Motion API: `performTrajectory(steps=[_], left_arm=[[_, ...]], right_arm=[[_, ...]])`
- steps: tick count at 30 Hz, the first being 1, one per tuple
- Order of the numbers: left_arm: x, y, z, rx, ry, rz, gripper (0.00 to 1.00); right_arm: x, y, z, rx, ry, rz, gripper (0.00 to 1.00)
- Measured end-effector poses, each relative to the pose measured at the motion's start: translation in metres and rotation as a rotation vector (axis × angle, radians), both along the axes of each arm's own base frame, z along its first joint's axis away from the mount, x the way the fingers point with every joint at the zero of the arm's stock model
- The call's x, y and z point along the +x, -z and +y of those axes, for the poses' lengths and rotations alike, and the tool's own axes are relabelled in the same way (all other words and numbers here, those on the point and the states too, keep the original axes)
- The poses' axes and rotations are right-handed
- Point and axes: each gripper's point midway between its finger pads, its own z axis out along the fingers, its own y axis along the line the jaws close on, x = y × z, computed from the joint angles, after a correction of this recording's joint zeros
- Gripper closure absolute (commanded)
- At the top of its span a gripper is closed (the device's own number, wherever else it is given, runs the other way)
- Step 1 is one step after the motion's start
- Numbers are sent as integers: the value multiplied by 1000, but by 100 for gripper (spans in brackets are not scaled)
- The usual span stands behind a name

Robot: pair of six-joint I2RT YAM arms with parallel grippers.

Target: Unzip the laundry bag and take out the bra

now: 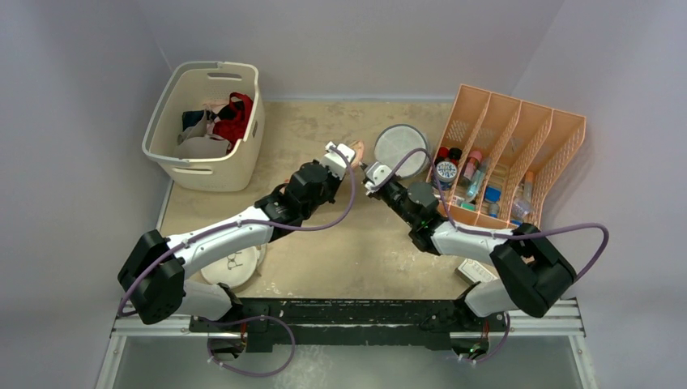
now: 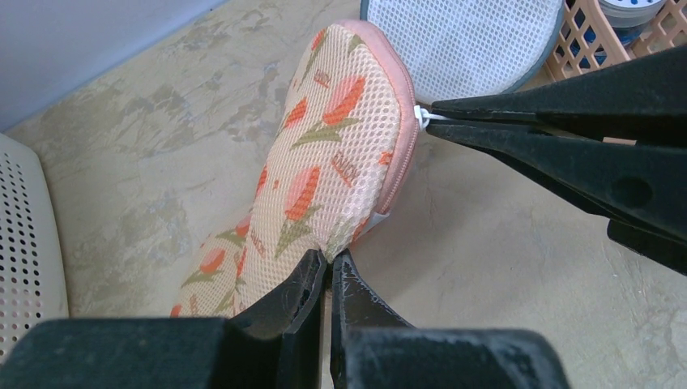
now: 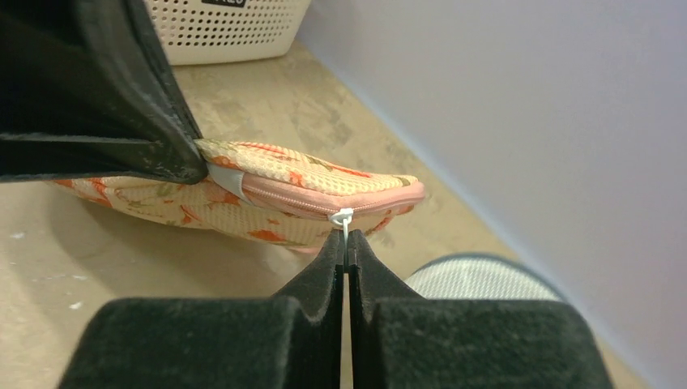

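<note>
top external view: both arms reach to the back of the tan worktop [image 1: 324,243]. the left claw [image 1: 345,152] and the right claw [image 1: 373,173] meet there, tip to tip. a small pink bit of the bag [image 1: 359,147] shows between them. a round mesh bag [image 1: 393,138] lies flat just beside the right claw. a white basket [image 1: 217,66] sits at the back left with a red cloth [image 1: 235,113] and other clothes in it. an orange rack [image 1: 567,138] with bottles stands at the right.

left wrist view: the bag is cream with orange-red flowers. it stands up on its edge and leans, going from the bottom left up to the top. the left claw is clenched tight on the bag's lower edge. a pink zip [image 2: 403,162] runs down the bag's right side. the right claw comes in from the right. its tips are pinched on the little white zip pull [image 2: 420,113]. the round mesh bag is just behind the bag's top end.

right wrist view: the right claw's two fingers are pressed together on the zip pull, which hangs from the zip at the bag's end. the zip looks closed along the part that shows. the left claw at the top left grips the bag, with a small white tag [image 3: 227,180] by its tip. this end of the bag looks raised off the worktop, with a shadow under it.
</note>
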Motion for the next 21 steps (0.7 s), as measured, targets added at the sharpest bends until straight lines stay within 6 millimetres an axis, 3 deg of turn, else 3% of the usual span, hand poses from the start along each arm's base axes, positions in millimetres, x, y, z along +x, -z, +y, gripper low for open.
performTrajectory(steps=[8, 13, 17, 21], left_arm=[[0, 6, -1, 23, 10, 5, 100], [0, 15, -4, 38, 25, 26, 100], [-1, 16, -6, 43, 42, 28, 100], [-8, 21, -11, 55, 92, 56, 62]], right_arm=[[0, 18, -20, 180, 130, 259, 100], [13, 34, -42, 262, 227, 418, 100], [14, 39, -48, 253, 213, 482, 100], [7, 32, -41, 200, 137, 499, 100]])
